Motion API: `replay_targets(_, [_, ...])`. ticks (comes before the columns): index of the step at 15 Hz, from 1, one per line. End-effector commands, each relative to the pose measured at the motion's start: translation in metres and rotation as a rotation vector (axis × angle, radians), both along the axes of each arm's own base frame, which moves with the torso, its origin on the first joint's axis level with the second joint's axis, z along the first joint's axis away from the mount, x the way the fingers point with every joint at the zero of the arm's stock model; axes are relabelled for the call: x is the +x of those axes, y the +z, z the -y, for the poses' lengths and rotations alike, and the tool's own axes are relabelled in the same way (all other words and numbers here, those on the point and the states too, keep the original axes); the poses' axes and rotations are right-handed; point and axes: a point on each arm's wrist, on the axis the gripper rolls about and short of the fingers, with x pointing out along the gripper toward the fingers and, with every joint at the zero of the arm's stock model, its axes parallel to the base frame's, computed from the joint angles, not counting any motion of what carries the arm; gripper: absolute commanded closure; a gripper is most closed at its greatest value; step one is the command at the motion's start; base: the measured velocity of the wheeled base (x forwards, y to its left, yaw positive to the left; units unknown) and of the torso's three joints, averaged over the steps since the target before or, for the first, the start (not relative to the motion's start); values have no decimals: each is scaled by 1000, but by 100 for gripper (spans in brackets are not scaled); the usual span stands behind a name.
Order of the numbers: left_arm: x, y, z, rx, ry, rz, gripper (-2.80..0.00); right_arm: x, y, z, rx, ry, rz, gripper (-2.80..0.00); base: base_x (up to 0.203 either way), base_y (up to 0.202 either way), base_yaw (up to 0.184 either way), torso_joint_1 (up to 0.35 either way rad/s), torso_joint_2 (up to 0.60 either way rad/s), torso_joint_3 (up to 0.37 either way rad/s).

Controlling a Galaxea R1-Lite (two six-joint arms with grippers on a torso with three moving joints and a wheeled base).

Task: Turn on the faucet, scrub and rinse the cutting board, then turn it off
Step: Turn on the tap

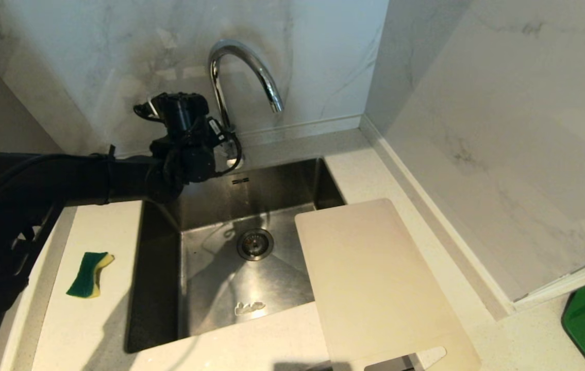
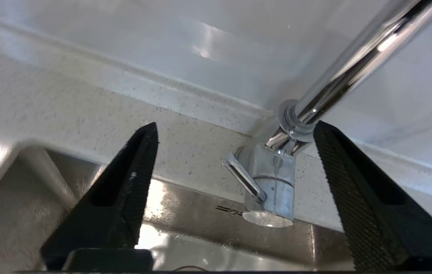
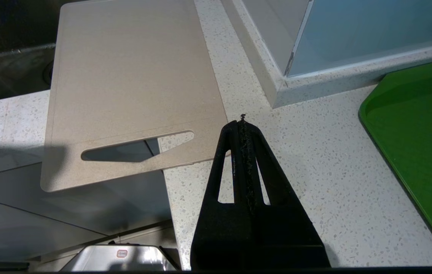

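Left claw point(image 2: 235, 131), spread wide, reaches across the sink point(image 1: 204, 268) to straddle the faucet point(image 2: 276, 179) base.

faucet point(image 1: 243, 67): glossy chrome | cutting board point(image 1: 374, 278): matt plastic | sink point(image 1: 210, 278): brushed steel (reflective)

The head view looks down over the sink point(image 1: 251, 257); the left wrist view sits close to the faucet point(image 2: 273, 179) base; the right wrist view shares the cutting board point(image 3: 132, 83).

A kitchen: steel sink point(image 1: 292, 185), chrome faucet point(image 1: 251, 67), speckled countertop point(image 1: 91, 330), marble-look backsplash point(image 1: 117, 62).
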Motion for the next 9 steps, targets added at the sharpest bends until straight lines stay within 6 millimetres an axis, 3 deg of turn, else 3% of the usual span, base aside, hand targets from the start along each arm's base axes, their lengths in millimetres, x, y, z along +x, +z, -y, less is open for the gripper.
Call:
replay_targets(1, [7,-18,7,-3,47,-9,-280,0,0,0,1,0,0,0,0,0,0,0,0,0])
replay_targets(9, [16,-43,19,-29,102,18,-280,0,0,0,2,0,0,0,0,0,0,0,0,0])
